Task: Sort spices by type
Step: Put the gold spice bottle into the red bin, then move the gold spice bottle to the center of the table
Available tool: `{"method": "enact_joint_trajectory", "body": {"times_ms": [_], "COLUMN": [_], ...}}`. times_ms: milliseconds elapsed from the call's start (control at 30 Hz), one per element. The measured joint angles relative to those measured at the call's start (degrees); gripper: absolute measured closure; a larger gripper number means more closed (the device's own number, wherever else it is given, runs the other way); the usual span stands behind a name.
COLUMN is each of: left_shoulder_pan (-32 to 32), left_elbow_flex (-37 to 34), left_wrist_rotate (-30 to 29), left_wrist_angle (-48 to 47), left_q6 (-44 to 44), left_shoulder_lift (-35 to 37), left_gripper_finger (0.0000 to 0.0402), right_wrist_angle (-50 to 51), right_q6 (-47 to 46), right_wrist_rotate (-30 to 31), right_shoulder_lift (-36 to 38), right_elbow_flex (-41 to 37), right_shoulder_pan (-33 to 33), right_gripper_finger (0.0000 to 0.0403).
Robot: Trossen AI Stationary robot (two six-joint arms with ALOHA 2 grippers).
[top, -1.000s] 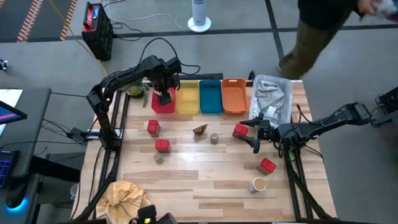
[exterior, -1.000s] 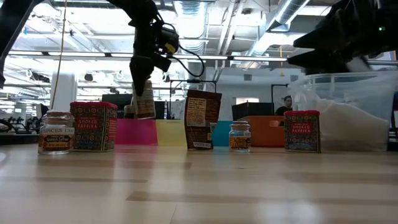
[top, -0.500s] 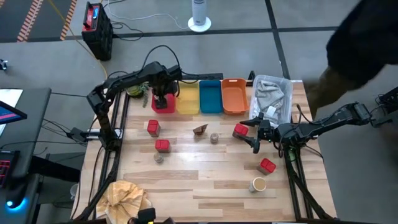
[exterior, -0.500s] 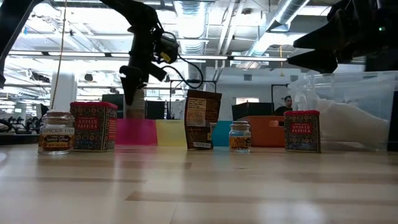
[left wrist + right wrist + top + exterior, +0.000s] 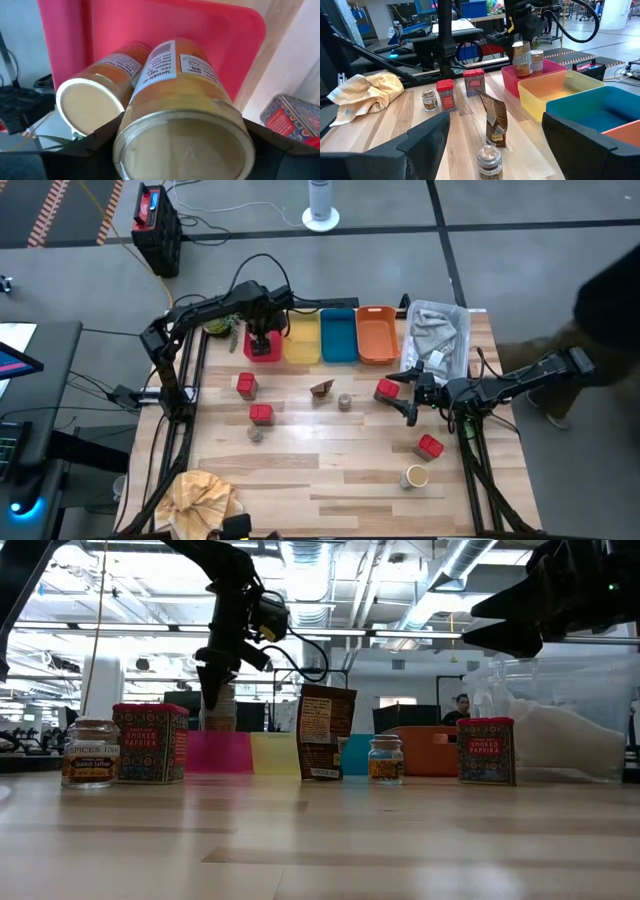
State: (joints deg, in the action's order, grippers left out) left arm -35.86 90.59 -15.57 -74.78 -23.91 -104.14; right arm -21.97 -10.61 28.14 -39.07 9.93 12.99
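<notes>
Wooden surface (image 5: 330,470) carries scattered spices, with four coloured bins along its far edge. Left claw (image 5: 262,335) hangs over the pink bin (image 5: 210,30), letting go of a tan cylinder (image 5: 182,107) standing upright, its long axis pointing down into the bin (a second cylinder (image 5: 97,90) already there, touching it). Right claw (image 5: 409,393) waits open well above the height of a red pack (image 5: 387,390).

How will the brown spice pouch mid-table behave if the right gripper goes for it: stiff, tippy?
The brown pouch stands tall on a narrow base, so a sideways nudge would probably topple it. It looks like a soft packet, likely to crumple under the fingers rather than hold shape. It is probably light, so it may slide before the right gripper closes.
</notes>
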Motion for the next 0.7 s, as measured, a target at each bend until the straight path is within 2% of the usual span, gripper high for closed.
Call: {"method": "enact_joint_trajectory", "body": {"times_ms": [267, 367, 533, 700], "left_shoulder_pan": [0.2, 0.74, 2.11, 5.83], "left_elbow_flex": [0.0, 0.1, 2.38, 4.58], "left_wrist_rotate": [-1.37, -5.12, -6.73, -6.12], "left_wrist_angle": [0.49, 0.69, 0.5, -0.77], "left_q6": [1.09, -0.15, -0.74, -0.41], "left_shoulder_lift": [0.0, 0.0, 0.0, 0.0], "left_gripper_finger": [0.0088, 0.008, 0.0083, 0.009], "right_wrist_angle": [0.5, 3.51, 8.4, 8.69], "right_q6": [4.95, 6.93, 7.92, 9.2], "right_wrist_rotate": [0.64, 0.66, 0.9, 0.9], "right_shoulder_lift": [0.04, 0.07, 0.1, -0.04], "right_elbow_flex": [1.06, 3.02, 5.61, 5.66], "right_shoulder_pan": [-0.05, -0.36, -2.4, -2.86], "right_gripper_finger": [0.0049, 0.0049, 0.0049, 0.0049]}}
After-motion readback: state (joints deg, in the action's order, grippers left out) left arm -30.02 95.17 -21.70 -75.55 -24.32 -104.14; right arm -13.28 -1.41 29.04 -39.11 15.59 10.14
